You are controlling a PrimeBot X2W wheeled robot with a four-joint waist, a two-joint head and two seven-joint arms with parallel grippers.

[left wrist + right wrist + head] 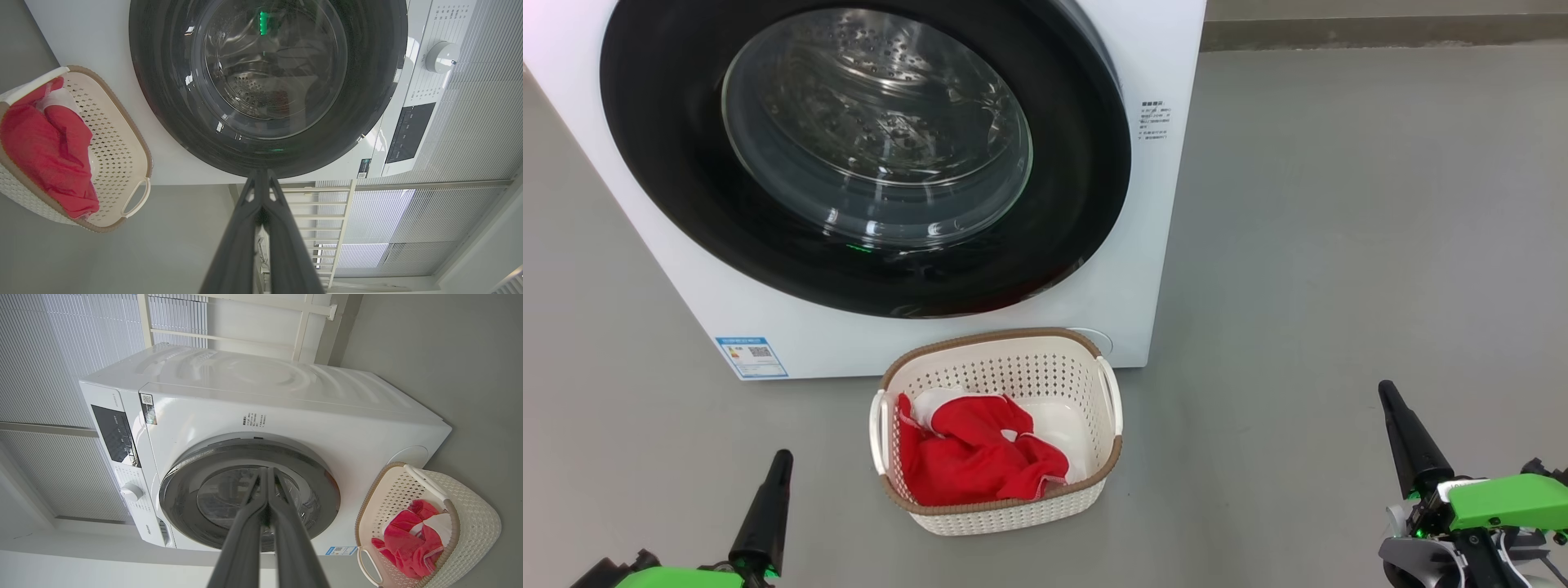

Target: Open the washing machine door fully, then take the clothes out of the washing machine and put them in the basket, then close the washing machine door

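Observation:
The washing machine (1143,245) stands ahead with its black-rimmed door (670,163) lying flat against its front; the steel drum shows through the glass. The red and white clothes (976,457) lie inside the cream basket (1013,339) on the floor just in front of the machine. My left gripper (778,461) is at the lower left, shut and holding nothing, well left of the basket. My right gripper (1388,396) is at the lower right, shut and holding nothing. In the left wrist view the door (163,102) and the clothes (45,151) show; the right wrist view has the machine (367,416) and the basket (474,506).
Grey floor (1339,286) spreads wide to the right of the machine and around the basket. A blue label (752,357) sits low on the machine's front. A control panel (406,132) and dial (441,57) are on the machine. White blinds (49,355) line the wall behind.

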